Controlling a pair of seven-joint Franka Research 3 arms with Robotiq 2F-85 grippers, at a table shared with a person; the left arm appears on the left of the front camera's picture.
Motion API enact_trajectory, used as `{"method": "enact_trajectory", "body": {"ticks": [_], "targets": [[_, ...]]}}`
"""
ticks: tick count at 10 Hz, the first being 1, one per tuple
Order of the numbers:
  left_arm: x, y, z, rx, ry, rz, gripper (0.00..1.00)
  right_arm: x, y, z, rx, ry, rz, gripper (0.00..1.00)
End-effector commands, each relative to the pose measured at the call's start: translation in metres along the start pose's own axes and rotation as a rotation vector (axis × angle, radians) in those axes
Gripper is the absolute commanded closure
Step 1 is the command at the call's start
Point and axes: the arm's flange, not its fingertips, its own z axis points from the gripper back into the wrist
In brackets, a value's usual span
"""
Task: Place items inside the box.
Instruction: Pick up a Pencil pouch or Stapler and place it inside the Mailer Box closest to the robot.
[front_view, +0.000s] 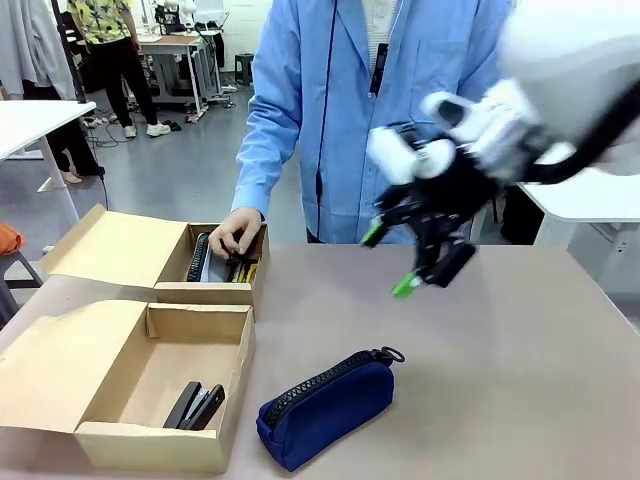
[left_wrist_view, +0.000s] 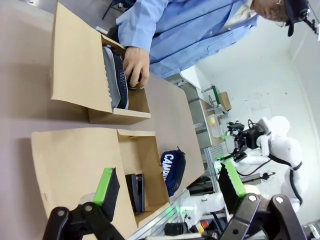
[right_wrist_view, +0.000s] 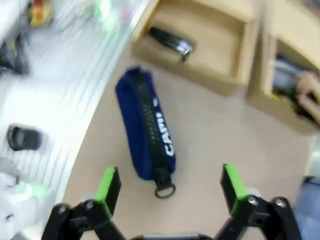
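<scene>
While the right claw (front_view: 390, 260) is hovering spread wide and empty above the surface (front_view: 500, 380), the navy pouch (front_view: 325, 405) is lying just beside the near box (front_view: 150, 445) holding the stapler (front_view: 195, 406), so it is probably needing to descend squarely across the pouch's middle, straddling the zip.

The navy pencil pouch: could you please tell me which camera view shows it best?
The front view: the pouch lies whole and sharp beside the near box. The right wrist view shows it whole from above, but blurred. The left wrist view shows it small, partly behind that box's wall.
</scene>
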Motion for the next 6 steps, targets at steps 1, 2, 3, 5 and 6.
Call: {"method": "enact_trajectory", "body": {"ticks": [1, 2, 3, 5, 6], "targets": [[-0.001, -0.001, 0.0, -0.019, -0.014, -0.018, 0.0, 0.014, -0.023, -0.029, 0.095, 0.18, 0.126, 0.0], [-0.001, -0.001, 0.0, -0.019, -0.014, -0.018, 0.0, 0.022, -0.023, -0.045, 0.131, 0.219, 0.153, 0.0], [-0.001, -0.001, 0.0, -0.019, -0.014, -0.018, 0.0, 0.026, -0.021, -0.063, 0.135, 0.272, 0.147, 0.0], [-0.001, -0.001, 0.0, -0.019, -0.014, -0.018, 0.0, 0.025, -0.021, -0.108, 0.125, 0.364, 0.124, 0.0], [-0.001, -0.001, 0.0, -0.019, -0.014, -0.018, 0.0, 0.019, -0.021, -0.127, 0.157, 0.376, 0.122, 0.0]]}}
